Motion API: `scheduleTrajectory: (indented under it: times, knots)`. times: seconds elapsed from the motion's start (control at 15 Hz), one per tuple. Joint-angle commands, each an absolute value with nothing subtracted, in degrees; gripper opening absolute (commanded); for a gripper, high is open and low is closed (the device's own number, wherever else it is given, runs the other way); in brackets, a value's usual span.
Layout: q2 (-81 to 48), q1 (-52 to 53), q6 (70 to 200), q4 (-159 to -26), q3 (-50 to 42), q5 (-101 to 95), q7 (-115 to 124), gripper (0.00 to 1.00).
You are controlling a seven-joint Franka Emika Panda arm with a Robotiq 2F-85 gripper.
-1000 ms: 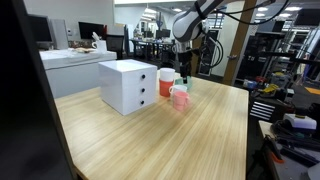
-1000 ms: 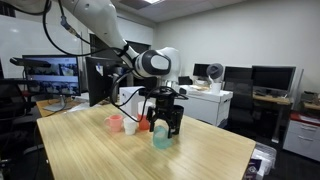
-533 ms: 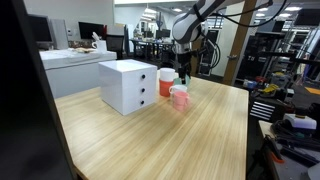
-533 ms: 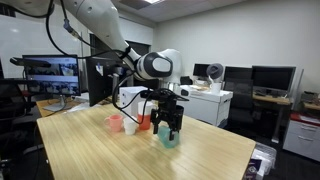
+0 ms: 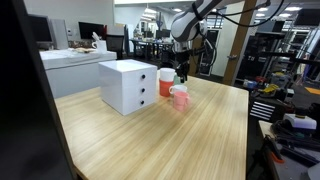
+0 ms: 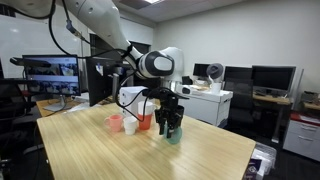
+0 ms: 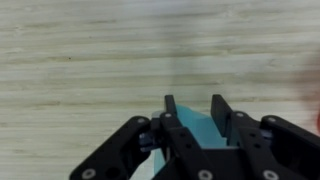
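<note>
Gripper (image 7: pixel 194 105) clamps the teal cup (image 7: pixel 196 136) between its fingers; pink cup (image 5: pixel 179 97) and orange cup (image 5: pixel 165 82) stand near.

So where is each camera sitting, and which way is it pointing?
Exterior view: beyond the table's end, facing the white drawer box and pink mug; arm hangs above them.
Exterior view: beside the table, facing monitors; arm and gripper show.
Wrist view: looks down on the table; fingers flank the teal cup.
Shared: all see the teal cup.
</note>
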State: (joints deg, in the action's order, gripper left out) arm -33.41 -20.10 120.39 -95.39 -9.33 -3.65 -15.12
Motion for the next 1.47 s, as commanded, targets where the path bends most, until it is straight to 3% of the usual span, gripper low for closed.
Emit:
scheduleTrajectory:
  times: [0.0,0.07,0.2,0.6,0.67,0.73,0.93,1.4]
  knots:
    - [-33.15,-20.74,121.55,-94.38,-9.46,-1.93,-14.36,0.11]
    - [-32.92,-20.84,121.67,-94.21,-9.59,-1.83,-14.42,0.04]
    - [-32.62,-20.98,121.82,-93.78,-9.94,-1.65,-14.57,0.00]
    - [-30.07,-21.50,121.60,-94.04,-10.26,-1.52,-15.37,0.00]
    - [-29.69,-21.48,121.52,-93.93,-10.32,-1.73,-15.51,0.06]
    - [-29.67,-21.54,121.52,-93.36,-10.46,-1.67,-15.20,0.29]
    - [-29.74,-21.51,122.00,-92.33,-11.06,-2.26,-14.71,0.39]
    - [-31.55,-21.32,126.00,-91.19,-13.45,-5.01,-14.47,0.84]
